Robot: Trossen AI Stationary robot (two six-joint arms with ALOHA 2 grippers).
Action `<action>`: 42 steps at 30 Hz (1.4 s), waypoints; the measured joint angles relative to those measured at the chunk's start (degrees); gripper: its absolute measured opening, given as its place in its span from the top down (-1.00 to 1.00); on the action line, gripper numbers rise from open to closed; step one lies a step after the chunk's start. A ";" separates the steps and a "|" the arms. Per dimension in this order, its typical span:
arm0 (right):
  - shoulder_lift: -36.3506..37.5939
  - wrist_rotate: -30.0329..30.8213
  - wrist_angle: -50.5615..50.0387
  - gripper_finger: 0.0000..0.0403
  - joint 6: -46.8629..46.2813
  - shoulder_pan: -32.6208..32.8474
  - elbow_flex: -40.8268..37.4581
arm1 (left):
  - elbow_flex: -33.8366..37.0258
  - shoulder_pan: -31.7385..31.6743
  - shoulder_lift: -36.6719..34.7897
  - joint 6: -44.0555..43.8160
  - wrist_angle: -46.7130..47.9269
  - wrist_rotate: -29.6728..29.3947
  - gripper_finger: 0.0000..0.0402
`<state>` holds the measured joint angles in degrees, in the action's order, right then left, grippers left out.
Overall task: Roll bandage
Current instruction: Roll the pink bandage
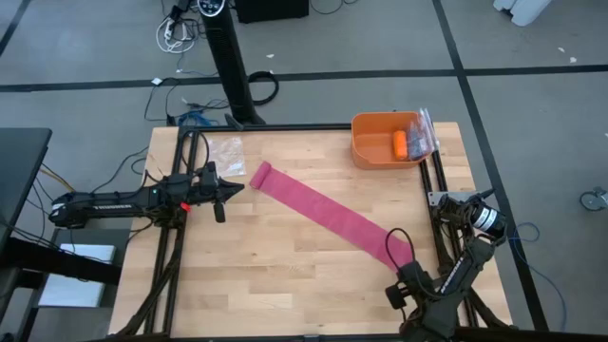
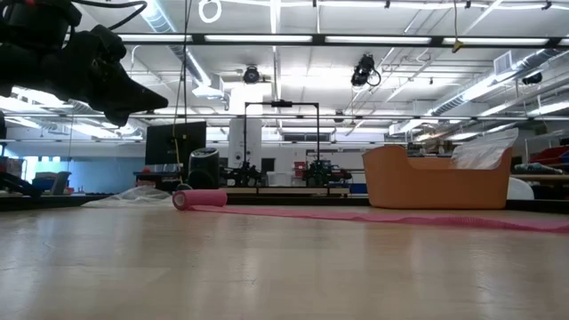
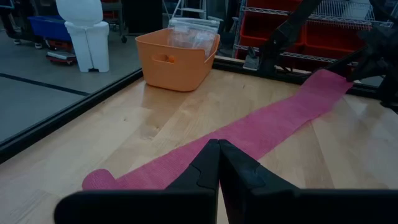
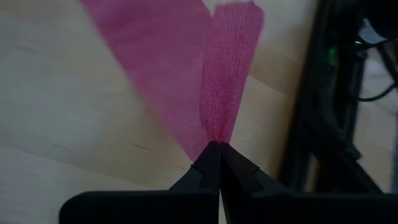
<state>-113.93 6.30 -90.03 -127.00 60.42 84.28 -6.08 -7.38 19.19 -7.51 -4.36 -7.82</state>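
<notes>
Two dark grippers are at work on one pink strip. At the near right corner, the right gripper (image 4: 219,149) has its fingers pinched together on the end of the bandage (image 1: 328,214), the thin woven fabric puckering into a fold where it is nipped. From there the bandage runs flat and diagonal across the pale wooden table (image 1: 247,275) toward the far left, ending in a small rolled-up stub (image 2: 199,199). The left gripper (image 1: 233,188), fingers pressed together and holding nothing, hangs above the table just left of that stub, apart from it. A crinkly clear plastic bag (image 1: 225,150) lies at the far left. An orange plastic bin (image 1: 372,152) with rounded corners sits at the far right, holding a small orange roll (image 1: 400,143).
</notes>
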 joint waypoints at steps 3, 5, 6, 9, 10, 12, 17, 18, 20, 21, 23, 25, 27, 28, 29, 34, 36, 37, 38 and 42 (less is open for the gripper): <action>0.00 -2.29 0.94 0.98 0.56 1.60 -1.55 | -0.03 0.00 0.77 -0.37 0.00 0.13 0.92; -0.04 -4.06 2.76 0.95 0.66 2.26 -2.43 | -0.05 0.00 1.16 -0.73 0.00 0.26 0.92; -0.04 -4.74 3.54 0.93 0.94 2.54 -2.68 | -0.05 0.00 1.21 -1.21 0.03 0.27 0.92; -0.04 -5.35 6.55 0.82 1.99 2.73 -3.07 | -0.09 -0.02 1.45 -2.02 0.03 1.13 0.92; -0.04 -5.40 7.23 0.76 2.45 2.71 -3.07 | -0.09 0.00 1.45 -2.05 0.02 1.41 0.92; -0.04 -5.52 8.04 0.64 2.91 2.56 -3.07 | -0.09 0.00 1.45 -2.12 0.02 1.54 0.92; 0.12 -9.73 9.71 0.29 5.66 1.68 -2.87 | -0.11 0.00 1.45 -3.58 -0.48 1.54 0.92; 0.33 -10.84 9.70 0.23 6.53 1.59 -2.47 | -0.14 0.00 1.45 -3.67 -0.59 1.62 0.92; 1.07 -11.57 9.61 0.12 8.34 1.51 -1.22 | -0.14 0.00 1.45 -3.96 -0.57 2.27 0.92; 1.56 -11.40 9.50 0.08 8.74 1.41 -0.51 | -0.14 0.00 1.45 -4.67 -0.59 2.58 0.92; 2.99 -8.01 9.56 0.03 8.72 1.40 1.17 | -0.14 0.00 1.45 -6.35 -0.59 2.61 0.92; 4.76 0.18 10.94 0.02 8.68 1.50 2.67 | -0.14 0.00 1.45 -9.08 -0.59 3.01 0.92; 6.49 11.32 12.56 0.06 9.24 1.42 3.03 | -0.14 -0.01 1.51 -13.29 -0.54 3.98 0.92; 7.01 15.98 12.27 0.10 9.56 1.05 3.03 | -0.14 -0.01 1.71 -15.75 -0.53 4.46 0.92; 7.34 19.71 11.59 0.15 9.95 0.45 3.03 | -0.14 0.00 1.82 -18.64 -0.57 4.72 0.92; 7.26 28.86 8.90 0.42 20.94 -5.23 2.34 | -0.14 0.01 3.19 -33.31 -0.50 9.48 0.92; 7.30 29.80 9.72 0.48 26.87 -8.25 1.41 | -0.14 0.02 4.24 -40.48 -0.52 7.90 0.92; 7.33 29.97 10.36 0.49 30.04 -9.83 1.20 | -0.14 0.00 4.69 -43.91 -0.42 5.97 0.92; 7.43 30.15 11.07 0.50 33.54 -11.31 1.15 | -0.14 0.00 5.27 -46.01 -0.35 4.33 0.92; 7.50 31.07 12.92 0.48 46.06 -16.47 1.10 | -0.14 0.00 8.73 -53.10 -0.09 -1.24 0.92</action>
<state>-106.43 37.37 -77.12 -80.95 43.96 85.38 -6.22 -7.38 27.93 -60.61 -4.45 -9.06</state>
